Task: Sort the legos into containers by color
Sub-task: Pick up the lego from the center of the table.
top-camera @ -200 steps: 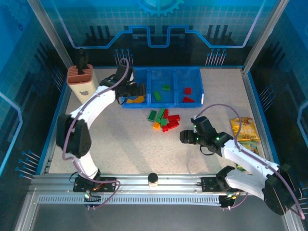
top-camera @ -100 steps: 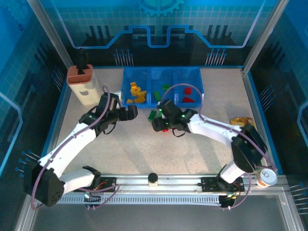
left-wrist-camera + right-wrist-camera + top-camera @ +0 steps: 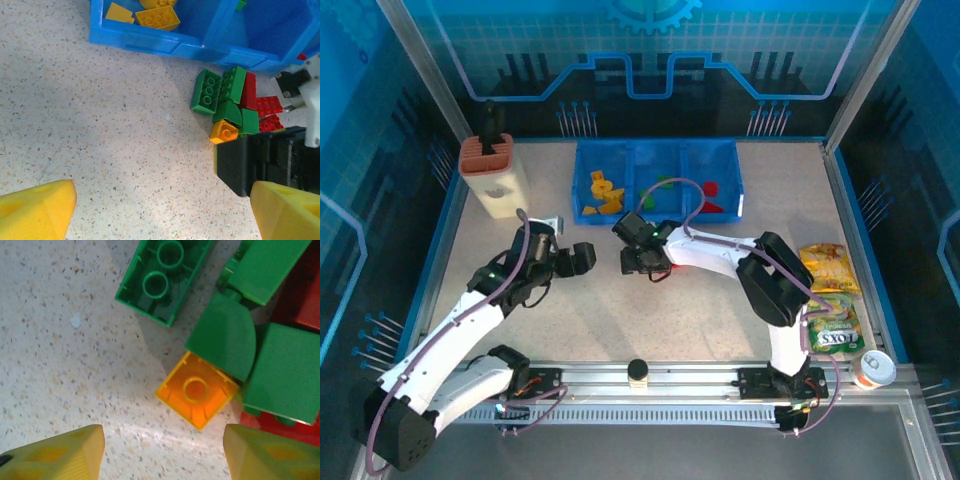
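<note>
Loose legos (image 3: 234,102), green, red and orange, are heaped on the table (image 3: 620,310) just before the bin (image 3: 658,214), with yellow, green and red pieces held in its left, middle and right compartments. The right claw (image 3: 164,452) is spread, empty, over the orange brick (image 3: 196,390); the left claw (image 3: 582,256), likewise released, is held before the bin's left corner.

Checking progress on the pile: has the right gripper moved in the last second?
Yes. The right gripper went left and up-frame toward the blue bin, ending over the loose legos.
</note>
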Robot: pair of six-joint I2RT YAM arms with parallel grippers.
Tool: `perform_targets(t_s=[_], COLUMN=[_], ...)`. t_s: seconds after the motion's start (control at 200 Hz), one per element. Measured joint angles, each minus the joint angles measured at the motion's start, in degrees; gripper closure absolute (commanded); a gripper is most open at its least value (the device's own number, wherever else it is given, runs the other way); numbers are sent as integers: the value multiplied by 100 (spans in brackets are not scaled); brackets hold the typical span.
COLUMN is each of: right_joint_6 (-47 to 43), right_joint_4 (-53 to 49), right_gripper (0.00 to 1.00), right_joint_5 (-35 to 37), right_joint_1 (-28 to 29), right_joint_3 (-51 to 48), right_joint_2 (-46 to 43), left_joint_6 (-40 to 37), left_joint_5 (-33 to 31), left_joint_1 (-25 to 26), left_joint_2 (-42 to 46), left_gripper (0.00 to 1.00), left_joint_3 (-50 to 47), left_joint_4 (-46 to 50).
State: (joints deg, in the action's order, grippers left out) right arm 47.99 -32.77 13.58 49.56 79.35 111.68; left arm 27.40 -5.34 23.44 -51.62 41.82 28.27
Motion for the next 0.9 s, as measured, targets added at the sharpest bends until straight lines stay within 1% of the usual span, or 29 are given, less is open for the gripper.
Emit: perform_targets(t_s=[0.085,0.2,0.375,0.465,0.66,0.845,0.9], right_joint_6=[177,382,608,671,817,863,866], right_joint_4=[-76,-146,-219,-339,-599,-734,-754], right_gripper=[42,45,47,47,41,40,41], right_joint_5=[96,166,380,487,684,745,726], right_joint_1=[0,4,4,4,4,28,33], right_joint_3=[149,223,267,400,800,1045,1086], right_joint_2=[221,260,310,413,706,986,1001], left_joint_6=[17,24,83,101,105,103,103], left_joint_5=[0,0,0,0,0,0,0], left_joint_1=[0,0,0,0,0,0,0], left_joint_2=[48,76,105,107,107,107,107], left_gripper=[9,9,9,9,9,9,9], left_joint_3=[0,0,-35,-63,-72,-72,-72], left_joint_4=[11,20,20,17,15,17,17])
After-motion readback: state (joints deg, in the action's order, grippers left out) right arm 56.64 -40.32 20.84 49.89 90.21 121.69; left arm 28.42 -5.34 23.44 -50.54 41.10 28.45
